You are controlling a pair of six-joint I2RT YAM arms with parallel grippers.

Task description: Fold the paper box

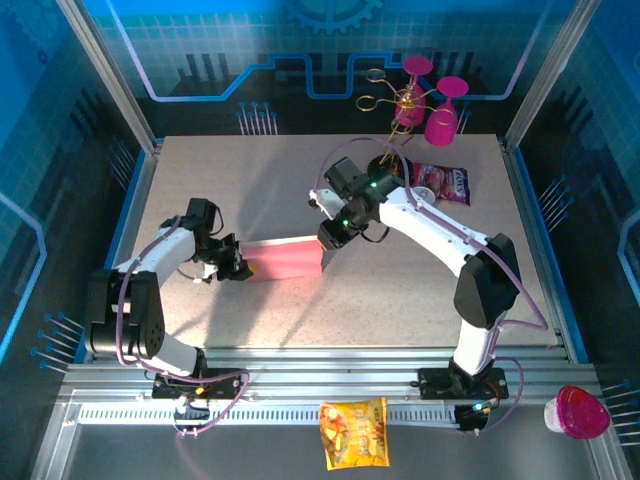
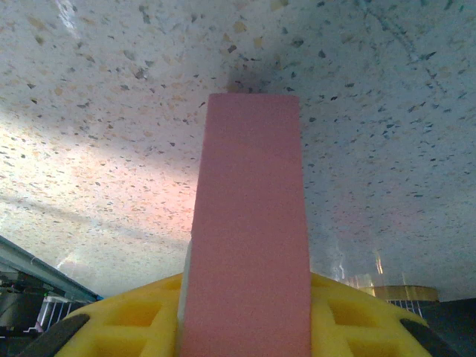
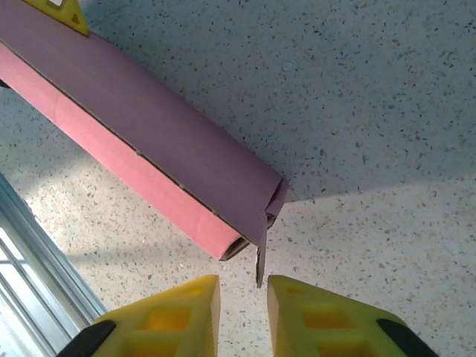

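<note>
Yellow fingertips (image 3: pixel 190 301) of right gripper (image 3: pixel 242 284) are standing narrowly parted, empty; end flap (image 3: pixel 272 202) of paper box (image 3: pixel 149 141) is lying just ahead, long axis running away to left gripper (image 1: pixel 237 262), clamping far end.

This is a robotics lab test cell: a speckled counter (image 1: pixel 250 190) is boxed in by aluminium frame posts (image 1: pixel 112 75) and blue panels (image 1: pixel 230 45), printed at the far side with circuit lines and a gear. The left arm (image 1: pixel 150 270) and right arm (image 1: pixel 450 235) are bolted to a slotted aluminium rail (image 1: pixel 320 380) along the near edge, with cables looping from their bases.
</note>
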